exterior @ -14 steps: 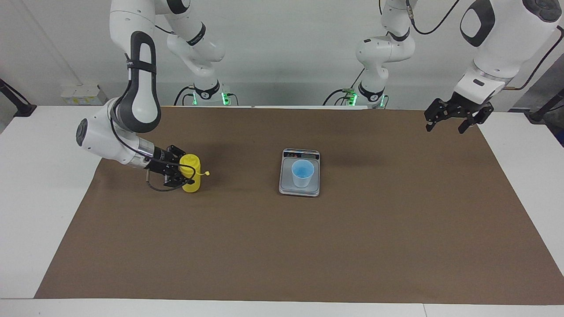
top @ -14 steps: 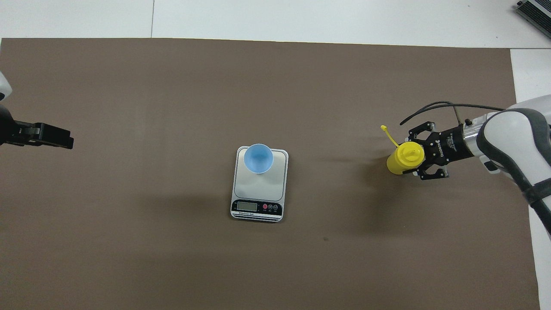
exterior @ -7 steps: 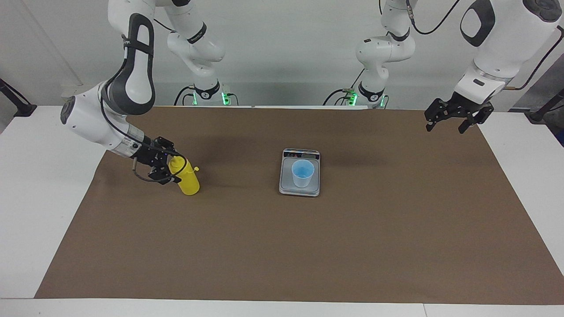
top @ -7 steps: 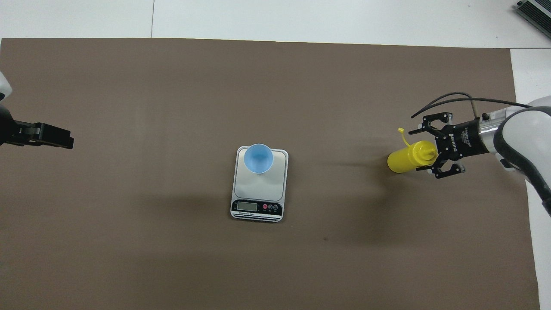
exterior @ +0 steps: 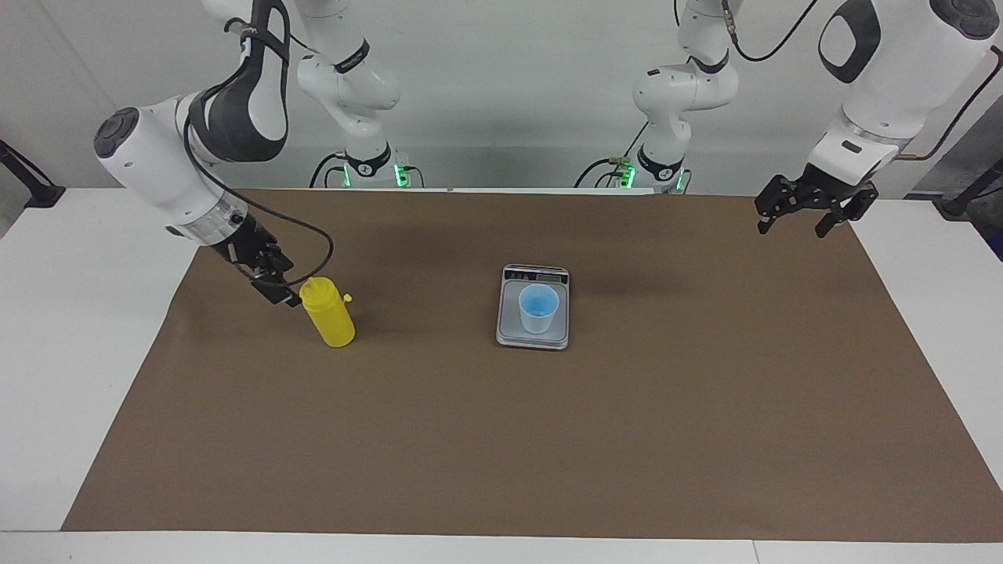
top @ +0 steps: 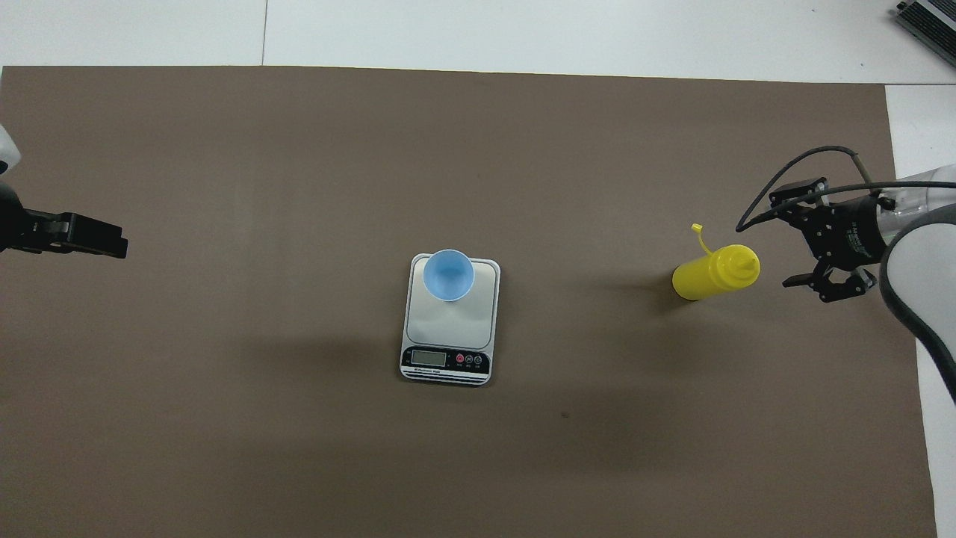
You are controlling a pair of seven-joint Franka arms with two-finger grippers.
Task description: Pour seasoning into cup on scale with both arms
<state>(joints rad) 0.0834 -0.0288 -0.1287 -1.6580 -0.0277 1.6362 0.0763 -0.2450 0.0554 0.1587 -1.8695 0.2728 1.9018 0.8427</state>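
Observation:
The yellow seasoning bottle (exterior: 330,316) stands on the brown mat toward the right arm's end of the table, its tethered cap tip hanging open; it also shows in the overhead view (top: 715,273). My right gripper (exterior: 276,288) is open and empty, just beside the bottle's cap and apart from it, as the overhead view (top: 793,236) shows too. The light-blue cup (exterior: 538,309) stands on the silver scale (exterior: 510,334) at mid-table, seen from above as cup (top: 448,274) on scale (top: 449,329). My left gripper (exterior: 791,229) is open and empty, waiting raised over the left arm's end of the mat (top: 112,245).
A brown mat (exterior: 548,439) covers most of the white table (exterior: 70,352). The scale's display strip (top: 445,359) faces the robots. A black cable (exterior: 309,235) loops from the right wrist above the bottle.
My right gripper has let go of the yellow bottle and drawn back and up toward its own end of the table. The bottle now stands free. The left arm has not moved.

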